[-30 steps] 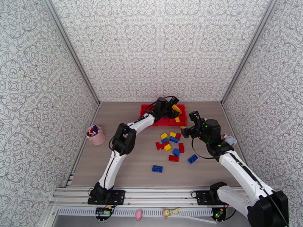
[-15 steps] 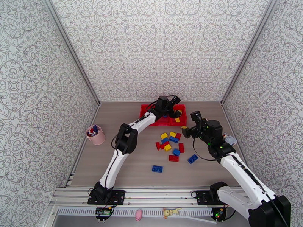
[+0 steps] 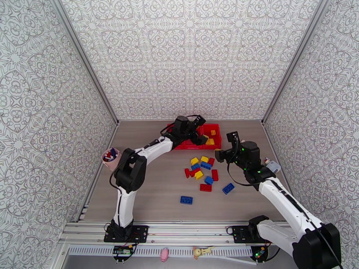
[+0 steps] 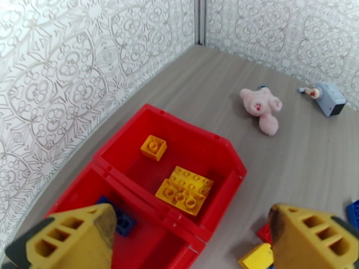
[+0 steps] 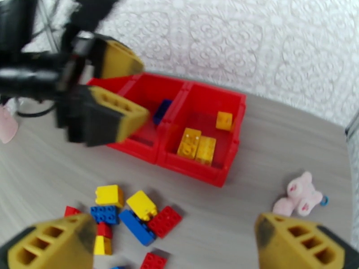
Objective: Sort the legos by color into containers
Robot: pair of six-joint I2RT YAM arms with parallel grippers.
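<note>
The red containers (image 3: 214,144) stand in a row at the back of the table. In the left wrist view the right compartment (image 4: 224,151) holds yellow legos (image 4: 185,191) and the middle one a blue brick (image 4: 120,219). My left gripper (image 3: 200,136) hovers open and empty over the bins, its fingertips (image 4: 67,238) wide apart. A pile of red, blue and yellow legos (image 3: 202,169) lies in front of the bins. My right gripper (image 3: 225,145) hangs open and empty just right of that pile, and its view takes in the left gripper (image 5: 134,90) and the loose pile (image 5: 130,211).
A pink cup (image 3: 113,158) stands at the left. Two blue bricks (image 3: 186,200) (image 3: 228,188) lie apart nearer the front. A pink plush toy (image 4: 262,106) and a small grey-blue object (image 4: 327,97) lie right of the bins. Patterned walls close in three sides.
The left gripper has opened wider and drawn back leftward from over the right compartment, its elbow swinging left. The right arm has barely moved.
</note>
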